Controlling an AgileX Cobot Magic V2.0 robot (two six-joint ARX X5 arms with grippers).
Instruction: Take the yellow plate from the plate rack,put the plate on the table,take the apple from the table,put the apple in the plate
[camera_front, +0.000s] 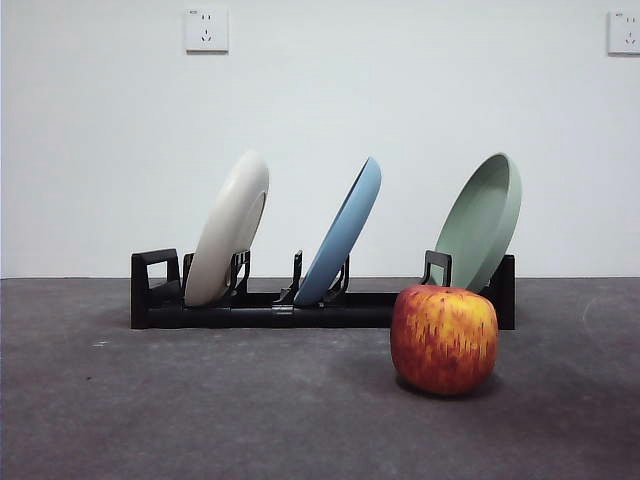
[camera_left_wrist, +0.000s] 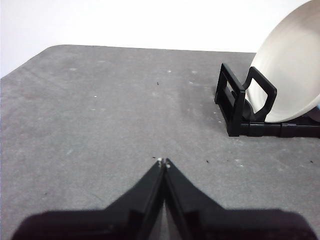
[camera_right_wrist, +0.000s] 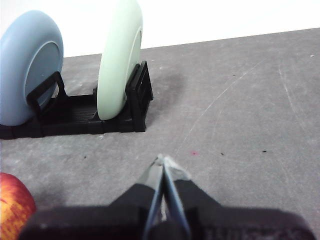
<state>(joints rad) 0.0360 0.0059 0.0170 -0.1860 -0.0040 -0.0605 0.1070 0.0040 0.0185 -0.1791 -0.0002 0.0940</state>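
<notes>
I see the matte cream yellow plate (camera_front: 228, 228) leaning in the long black slotted plate rack (camera_front: 270, 308), at its loop end, on the dark grey surface (camera_front: 200, 400). Red-yellow streaked apple (camera_front: 444, 339) sits just before the rack's opposite end. My left hand (camera_left_wrist: 163, 161) and right hand (camera_right_wrist: 164, 160) hover, jaws pressed together, holding nothing.

A light blue plate (camera_front: 343, 234) stood tilted, a sage green plate (camera_front: 483, 221) at its three o'clock. Two wall sockets (camera_front: 206, 30) sat at twelve o'clock.

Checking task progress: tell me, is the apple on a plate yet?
No, the apple sits on the table before the plate rack.
</notes>
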